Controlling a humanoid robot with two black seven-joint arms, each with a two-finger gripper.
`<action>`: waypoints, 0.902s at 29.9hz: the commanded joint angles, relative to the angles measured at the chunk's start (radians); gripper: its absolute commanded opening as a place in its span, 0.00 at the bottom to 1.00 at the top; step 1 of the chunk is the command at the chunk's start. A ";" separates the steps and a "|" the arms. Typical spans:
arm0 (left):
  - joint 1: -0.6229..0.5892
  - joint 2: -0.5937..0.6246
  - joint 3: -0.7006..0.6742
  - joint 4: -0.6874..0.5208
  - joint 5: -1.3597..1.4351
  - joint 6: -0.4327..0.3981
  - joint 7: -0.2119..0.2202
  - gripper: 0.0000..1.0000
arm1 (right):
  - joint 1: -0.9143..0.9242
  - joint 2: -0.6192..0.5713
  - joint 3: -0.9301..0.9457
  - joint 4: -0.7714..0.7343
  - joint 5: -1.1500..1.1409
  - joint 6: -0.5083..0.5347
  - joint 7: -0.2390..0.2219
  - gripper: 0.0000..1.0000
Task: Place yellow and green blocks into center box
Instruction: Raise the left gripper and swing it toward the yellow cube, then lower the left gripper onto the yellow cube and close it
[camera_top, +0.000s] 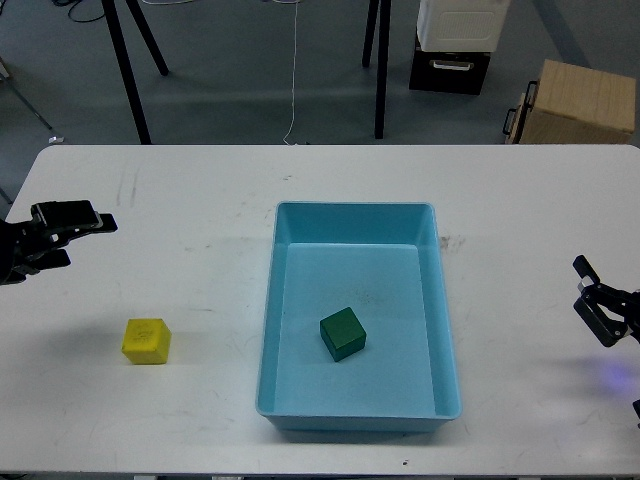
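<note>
The yellow block (146, 340) sits on the white table (180, 200) at the left front. The green block (342, 333) lies inside the light blue center box (443, 300), near its middle. My left gripper (84, 241) is at the table's left edge, behind and to the left of the yellow block, open and empty. My right gripper (591, 296) is at the right edge, well clear of the box, open and empty.
Beyond the table's far edge stand black stand legs (128, 70), a wooden cabinet (578, 100) and a black-and-white case (455, 45) on the floor.
</note>
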 joint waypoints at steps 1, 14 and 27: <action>-0.090 -0.063 0.085 0.068 0.008 0.000 0.000 1.00 | 0.001 0.000 0.000 0.000 0.000 0.000 0.000 0.99; -0.534 -0.112 0.546 0.128 0.014 0.000 0.006 1.00 | 0.009 0.000 -0.001 -0.014 -0.002 0.000 0.000 0.99; -0.599 -0.200 0.837 0.094 0.190 0.000 0.035 1.00 | 0.006 0.000 -0.006 -0.028 -0.015 0.000 0.000 0.99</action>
